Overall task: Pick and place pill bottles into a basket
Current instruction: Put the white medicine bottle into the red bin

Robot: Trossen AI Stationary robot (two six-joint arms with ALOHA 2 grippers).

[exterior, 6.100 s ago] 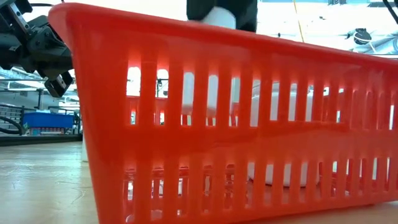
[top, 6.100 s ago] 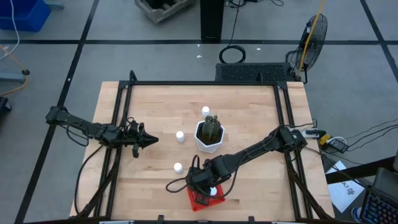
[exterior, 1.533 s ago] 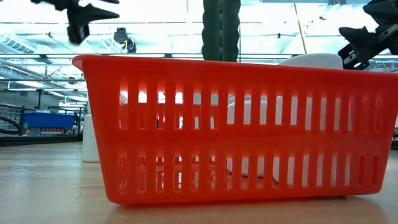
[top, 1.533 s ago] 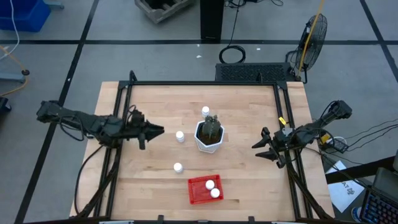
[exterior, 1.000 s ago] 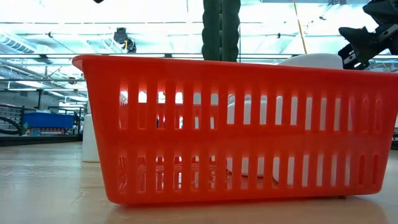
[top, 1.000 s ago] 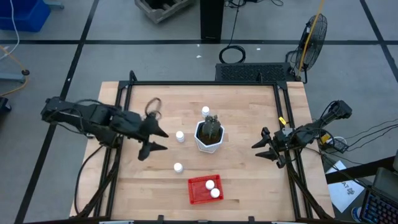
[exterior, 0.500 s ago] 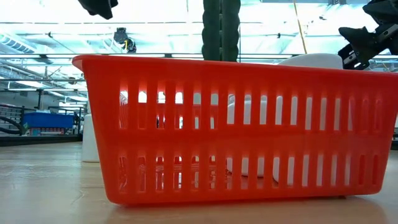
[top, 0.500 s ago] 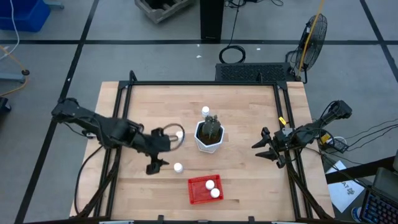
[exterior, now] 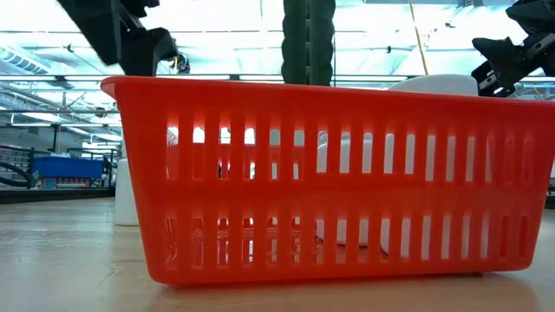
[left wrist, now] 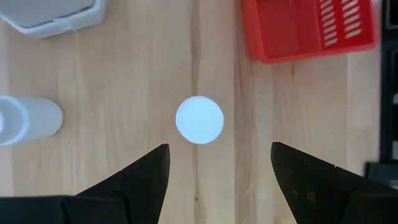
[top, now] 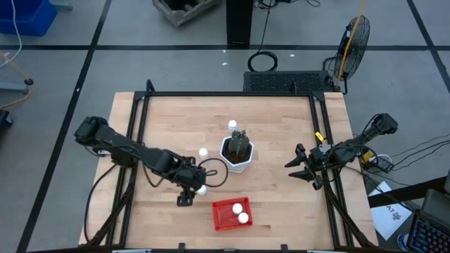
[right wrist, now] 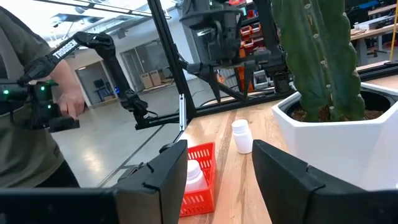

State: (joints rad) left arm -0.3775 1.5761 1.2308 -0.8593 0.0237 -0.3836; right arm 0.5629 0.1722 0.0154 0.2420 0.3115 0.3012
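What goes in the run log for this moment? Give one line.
left pincer open above pill bottle | right pincer open, idle at table edge | two bottles in basket

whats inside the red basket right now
Two white pill bottles stand inside the red basket, one cap beside the other. The basket floor under them is covered, so nothing below them can be seen.

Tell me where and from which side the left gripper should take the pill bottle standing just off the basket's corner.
Grip the pill bottle across its round sides, just under the cap, coming straight down. It stands upright with bare wood all around, and the left gripper already hangs open above it, a finger on either side. The basket stands apart.
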